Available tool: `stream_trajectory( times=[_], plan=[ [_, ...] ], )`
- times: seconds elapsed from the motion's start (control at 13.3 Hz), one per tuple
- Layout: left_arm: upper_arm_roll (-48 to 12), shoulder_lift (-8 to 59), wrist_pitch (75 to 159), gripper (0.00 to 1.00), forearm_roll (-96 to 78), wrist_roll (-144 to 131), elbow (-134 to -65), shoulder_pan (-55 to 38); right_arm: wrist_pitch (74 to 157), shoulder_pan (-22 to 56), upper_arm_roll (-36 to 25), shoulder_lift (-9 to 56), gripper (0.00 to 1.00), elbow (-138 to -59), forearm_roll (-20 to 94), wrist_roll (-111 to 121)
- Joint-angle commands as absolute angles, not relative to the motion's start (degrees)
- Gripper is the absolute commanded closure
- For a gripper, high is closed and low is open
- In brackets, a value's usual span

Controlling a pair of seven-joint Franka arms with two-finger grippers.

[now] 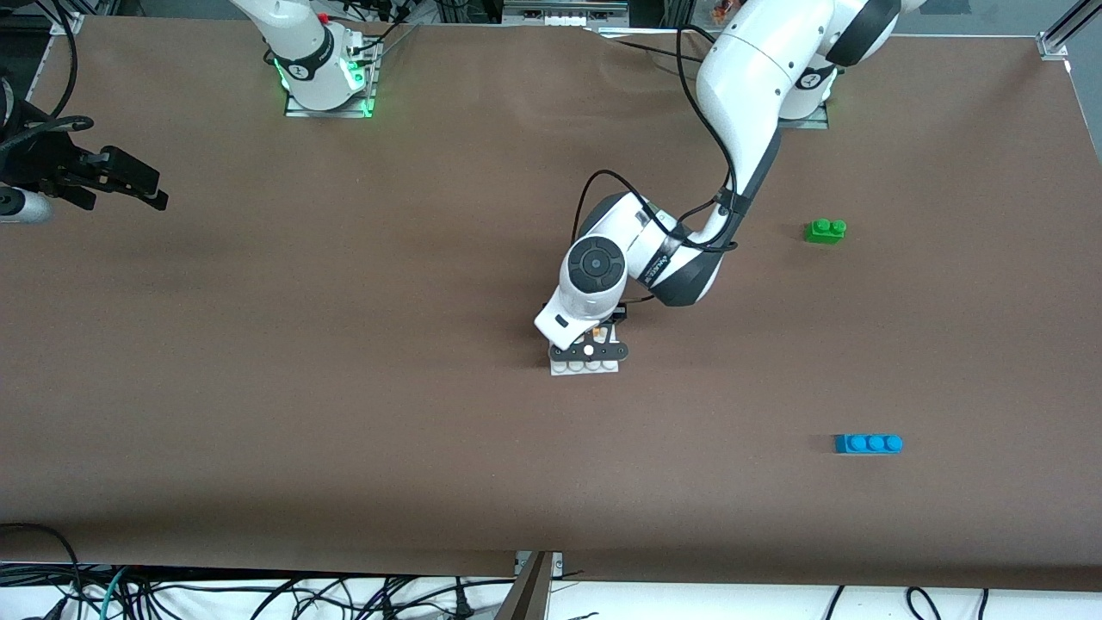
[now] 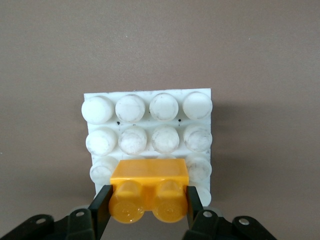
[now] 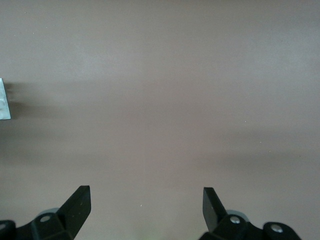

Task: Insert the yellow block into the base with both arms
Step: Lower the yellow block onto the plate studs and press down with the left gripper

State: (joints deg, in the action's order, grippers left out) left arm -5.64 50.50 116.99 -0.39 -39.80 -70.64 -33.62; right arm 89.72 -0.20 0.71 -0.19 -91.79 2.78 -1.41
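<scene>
My left gripper (image 1: 591, 343) is over the middle of the table, right above the white studded base (image 1: 585, 367). In the left wrist view it (image 2: 149, 196) is shut on the yellow block (image 2: 148, 192), one finger on each end, studs facing the camera. The block is over the edge rows of the base (image 2: 150, 112), and I cannot tell if it touches the studs. In the front view only a sliver of the block (image 1: 594, 330) shows under the hand. My right gripper (image 1: 129, 182) waits open and empty at the right arm's end of the table, over bare table (image 3: 146, 196).
A green two-stud brick (image 1: 825, 230) and a blue three-stud brick (image 1: 868, 443) lie toward the left arm's end, the blue one nearer the front camera. A white edge (image 3: 4, 99) shows at the border of the right wrist view.
</scene>
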Motion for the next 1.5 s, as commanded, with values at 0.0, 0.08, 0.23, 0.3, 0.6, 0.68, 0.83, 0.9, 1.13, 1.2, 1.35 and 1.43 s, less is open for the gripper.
stream_trajectory(
  times=[0.0,0.08,0.23,0.3,0.6,0.68,0.83,0.9,1.13,1.2,1.35,1.43],
  plan=[
    [-5.0,50.7,116.4,0.68,0.9,-40.4,-70.0,-34.4,88.8,-0.6,0.8,0.6,0.01,-90.1,3.5,-1.4],
    [-5.0,50.7,116.4,0.68,0.9,-40.5,-70.0,-34.5,88.8,-0.6,0.8,0.6,0.01,-90.1,3.5,-1.4],
    [-5.0,50.8,116.5,0.68,0.9,-40.6,-70.0,-34.5,88.8,-0.6,0.8,0.6,0.01,-90.1,3.4,-1.4],
    [-5.0,50.8,116.5,0.68,0.9,-40.6,-70.0,-34.5,88.8,-0.6,0.8,0.6,0.01,-90.1,3.4,-1.4],
    [-5.0,51.5,116.6,0.67,1.0,-40.5,-70.0,-34.5,88.8,-0.6,0.8,0.6,0.01,-90.1,3.4,-1.4],
    [-5.0,51.5,116.6,0.67,1.0,-40.6,-70.0,-34.5,88.8,-0.6,0.8,0.6,0.01,-90.1,3.5,-1.4],
    [-5.0,51.6,116.6,0.65,1.0,-40.6,-70.0,-34.5,88.8,-0.6,0.8,0.6,0.01,-90.1,3.5,-1.4],
    [-5.0,51.6,116.8,0.57,1.0,-40.6,-70.0,-34.5,88.8,-0.6,0.8,0.6,0.01,-90.1,3.4,-1.4],
    [-5.0,52.3,116.8,0.57,1.1,-40.6,-70.0,-34.5,88.7,-0.6,0.8,0.6,0.01,-90.1,3.5,-1.4],
    [-5.0,52.4,116.8,0.57,1.1,-40.6,-70.0,-34.5,88.7,-0.6,0.8,0.6,0.01,-90.1,3.5,-1.4],
    [-5.0,52.5,116.8,0.57,1.0,-40.6,-70.0,-34.5,88.7,-0.6,0.8,0.6,0.01,-90.1,3.5,-1.4],
    [-5.0,52.5,116.8,0.52,0.9,-40.6,-70.0,-34.5,88.7,-0.6,0.8,0.6,0.01,-90.1,3.5,-1.4]
  ],
)
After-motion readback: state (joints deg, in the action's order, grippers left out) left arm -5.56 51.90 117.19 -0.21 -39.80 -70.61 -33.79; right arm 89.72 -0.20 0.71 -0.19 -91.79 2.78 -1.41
